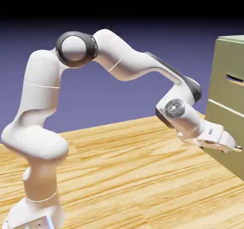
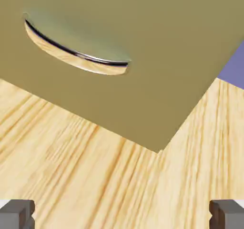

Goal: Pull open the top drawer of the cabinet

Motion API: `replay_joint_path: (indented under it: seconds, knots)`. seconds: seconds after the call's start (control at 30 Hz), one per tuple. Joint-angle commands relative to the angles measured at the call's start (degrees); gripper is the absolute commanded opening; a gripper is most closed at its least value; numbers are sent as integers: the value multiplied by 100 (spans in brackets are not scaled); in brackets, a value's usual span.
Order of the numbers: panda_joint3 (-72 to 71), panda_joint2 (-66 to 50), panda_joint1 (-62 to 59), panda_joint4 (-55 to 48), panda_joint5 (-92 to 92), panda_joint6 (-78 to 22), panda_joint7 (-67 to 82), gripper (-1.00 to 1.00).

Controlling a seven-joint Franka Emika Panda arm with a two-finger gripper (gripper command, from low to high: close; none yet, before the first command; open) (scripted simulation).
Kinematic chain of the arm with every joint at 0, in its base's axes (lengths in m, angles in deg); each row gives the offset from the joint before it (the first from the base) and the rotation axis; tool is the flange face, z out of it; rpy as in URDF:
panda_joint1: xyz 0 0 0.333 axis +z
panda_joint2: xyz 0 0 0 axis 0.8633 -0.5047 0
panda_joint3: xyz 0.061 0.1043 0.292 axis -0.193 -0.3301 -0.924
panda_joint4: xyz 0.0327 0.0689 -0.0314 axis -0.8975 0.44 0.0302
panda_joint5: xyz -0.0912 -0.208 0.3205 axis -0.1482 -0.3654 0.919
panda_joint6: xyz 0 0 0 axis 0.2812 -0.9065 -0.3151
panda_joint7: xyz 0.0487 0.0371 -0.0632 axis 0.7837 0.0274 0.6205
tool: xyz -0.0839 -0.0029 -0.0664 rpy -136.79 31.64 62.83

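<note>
Low over the counter (image 1: 119,166), just short of the cabinet (image 1: 228,109), hovers the claw (image 1: 233,147), fingers (image 2: 16,213) spread wide and holding nothing. Sits level with a lower drawer front. Lies up and ahead from there, the top drawer (image 1: 233,82), at the exterior view's right edge. Faces back toward the arm; handle long axis apparently runs level across the front.
</note>
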Motion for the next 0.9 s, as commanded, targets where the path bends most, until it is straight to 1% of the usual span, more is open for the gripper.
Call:
replay_joint_path:
  seconds: [0.0,0.87]
  knots:
    - [104,-111,77,-83,205,-30,250,0]
    - [2802,-2985,2071,-2240,5539,-821,6728,0]
